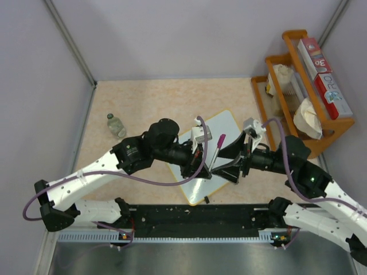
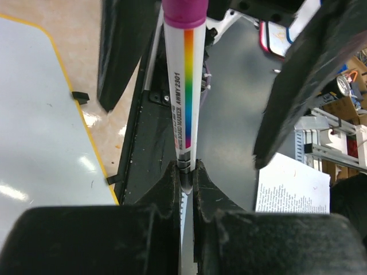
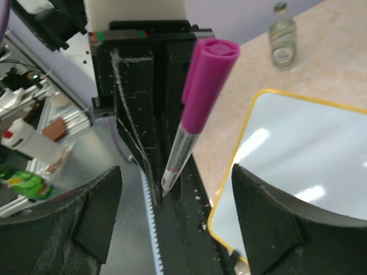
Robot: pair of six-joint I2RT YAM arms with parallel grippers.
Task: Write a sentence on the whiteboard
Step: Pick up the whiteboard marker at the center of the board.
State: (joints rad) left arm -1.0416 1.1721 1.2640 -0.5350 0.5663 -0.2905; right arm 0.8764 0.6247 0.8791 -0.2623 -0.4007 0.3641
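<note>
A beige table (image 1: 149,103) fills the scene, with two black-and-white robot arms reaching in from its near edge and meeting over the middle.

The whiteboard (image 1: 226,126) lies flat on the table directly below both pincers. It is set at a slant, with one corner reaching beyond them toward the far side. It is glossy white with a thin yellow rim, and its face shows bright reflections.

A wooden rack (image 1: 293,34) stands beyond and to the right of the right pincer, well apart from it. It holds boxes and pale wrapped items.

The left pincer (image 2: 185,172) is pressed together, pinching the lower end of a marker (image 2: 186,86) between its fingertips. The marker rises from that grip at a slight lean, with its capped end away from the pincer.

The right pincer (image 3: 175,172) faces the left one and is spread wide. Its two black fingers (image 3: 261,212) stand one on each side of the marker, with a clear gap between each finger and the barrel.

The marker has a white barrel with a rainbow stripe and printed lettering. Its magenta cap (image 3: 207,80) is on.

A small clear glass bottle (image 1: 116,125) stands upright on the table, to the left of the left pincer and further back, off the board.

Two small black clips (image 2: 80,96) sit on the board's yellow rim, beside the left pincer in its wrist view.
</note>
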